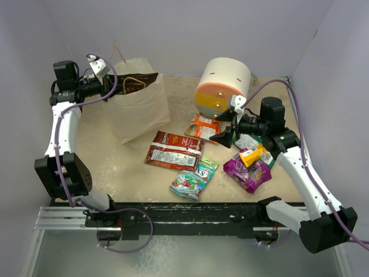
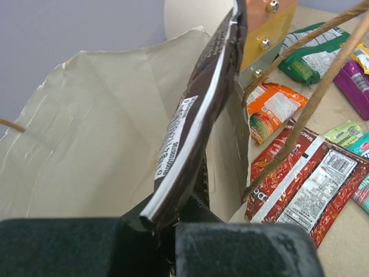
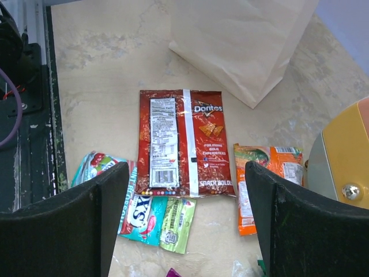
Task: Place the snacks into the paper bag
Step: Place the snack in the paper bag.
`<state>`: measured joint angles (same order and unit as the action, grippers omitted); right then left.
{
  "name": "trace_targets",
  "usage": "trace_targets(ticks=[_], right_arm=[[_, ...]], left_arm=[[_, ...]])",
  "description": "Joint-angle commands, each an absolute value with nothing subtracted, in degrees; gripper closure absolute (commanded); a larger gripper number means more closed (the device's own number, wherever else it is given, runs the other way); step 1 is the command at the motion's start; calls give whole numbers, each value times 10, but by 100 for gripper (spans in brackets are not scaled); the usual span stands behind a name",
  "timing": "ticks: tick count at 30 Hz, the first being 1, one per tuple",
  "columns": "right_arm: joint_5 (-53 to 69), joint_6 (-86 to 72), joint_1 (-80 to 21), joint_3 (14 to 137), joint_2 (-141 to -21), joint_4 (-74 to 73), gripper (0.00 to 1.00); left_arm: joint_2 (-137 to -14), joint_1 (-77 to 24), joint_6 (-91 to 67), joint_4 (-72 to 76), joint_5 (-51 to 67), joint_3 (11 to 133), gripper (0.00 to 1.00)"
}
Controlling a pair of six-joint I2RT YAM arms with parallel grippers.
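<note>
- Now the left gripper (image 2: 167,228), jaws pinching the brown chip bag (image 2: 196,121), holds it edge-on at the open mouth of the paper bag (image 2: 86,133), near the surface's far-left corner.
- Right gripper (image 3: 184,225), jaws spread, faces the red-white packet (image 3: 184,141).

I am counting seven snacks: one brown chip bag (image 1: 138,82), one red-white packet (image 1: 173,150), one orange packet (image 1: 203,126), one green-white packet (image 1: 247,141), one teal candy packet (image 1: 189,182), one purple packet (image 1: 249,173) and one yellow-orange box (image 1: 253,156). I am also counting one paper bag (image 1: 141,112), one round drawer unit (image 1: 222,83), and two claws, my left claw (image 1: 115,88) and right claw (image 1: 223,128).
</note>
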<state>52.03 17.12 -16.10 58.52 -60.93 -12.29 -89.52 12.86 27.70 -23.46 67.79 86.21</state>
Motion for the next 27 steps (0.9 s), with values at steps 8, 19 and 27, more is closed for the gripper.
trace_targets(ticks=[8, 19, 27], right_arm=[[539, 158, -157, 582, -613, -83, 15], [541, 151, -157, 581, -622, -74, 14], [539, 149, -157, 562, -620, -70, 14]], left_arm=[[-905, 114, 244, -212, 618, 878, 100], [-937, 113, 288, -316, 594, 973, 100], [-972, 113, 335, -414, 566, 1023, 100]])
